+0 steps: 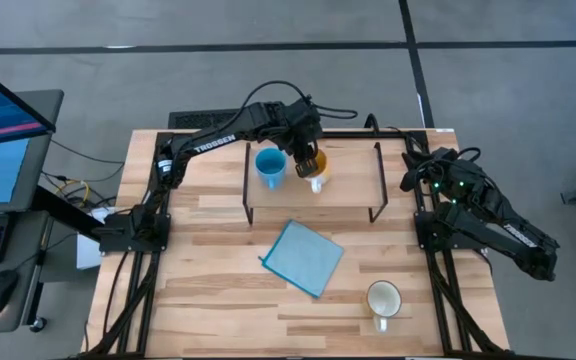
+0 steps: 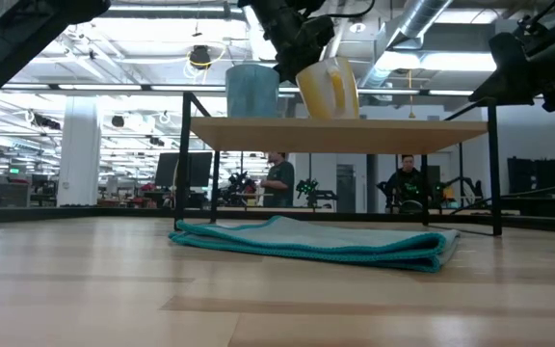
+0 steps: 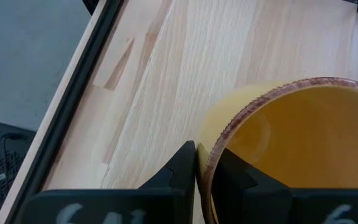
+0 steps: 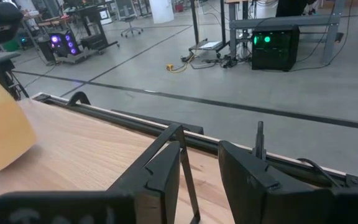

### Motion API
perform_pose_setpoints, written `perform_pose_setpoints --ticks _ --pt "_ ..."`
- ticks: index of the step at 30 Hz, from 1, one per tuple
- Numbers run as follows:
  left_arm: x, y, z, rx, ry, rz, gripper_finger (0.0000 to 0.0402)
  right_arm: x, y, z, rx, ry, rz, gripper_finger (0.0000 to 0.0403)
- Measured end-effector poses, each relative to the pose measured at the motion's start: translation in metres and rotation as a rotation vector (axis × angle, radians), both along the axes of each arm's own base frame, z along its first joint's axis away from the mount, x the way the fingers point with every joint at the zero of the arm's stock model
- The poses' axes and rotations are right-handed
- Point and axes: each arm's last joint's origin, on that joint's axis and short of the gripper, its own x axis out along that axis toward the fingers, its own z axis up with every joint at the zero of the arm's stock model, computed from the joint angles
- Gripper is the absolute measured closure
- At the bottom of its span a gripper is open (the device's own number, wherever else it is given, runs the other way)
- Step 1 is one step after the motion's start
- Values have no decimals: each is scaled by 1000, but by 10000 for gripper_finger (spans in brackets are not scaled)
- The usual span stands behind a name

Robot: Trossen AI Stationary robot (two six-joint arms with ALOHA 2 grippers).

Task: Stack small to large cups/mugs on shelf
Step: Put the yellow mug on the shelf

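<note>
Left wrist view | left jaws pinch orange mug rim, tilted over shelf | right jaws part-open, empty

Shelf's right half bare — blue mug, orange mug crowding left.

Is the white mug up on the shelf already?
No, the white mug stands on the table, in front of the shelf.

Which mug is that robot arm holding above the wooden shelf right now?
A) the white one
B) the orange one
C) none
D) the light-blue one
B: the left tool is shut on the rim of the small orange mug, tilted over the low light-wood shelf.
</note>
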Motion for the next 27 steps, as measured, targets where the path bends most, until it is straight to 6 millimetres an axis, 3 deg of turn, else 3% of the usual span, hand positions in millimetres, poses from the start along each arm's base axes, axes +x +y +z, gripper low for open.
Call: perform_pose_setpoints --ticks 10,21,27 --pt "0 1 0 -8 -7 11 372 0 0 0 0 0 0 269" --pt "0 3 0 -15 -12 15 290 0 0 0 0 0 0 269" --pt "1 3 1 2 -23 2 267 0 0 0 0 0 0 269"
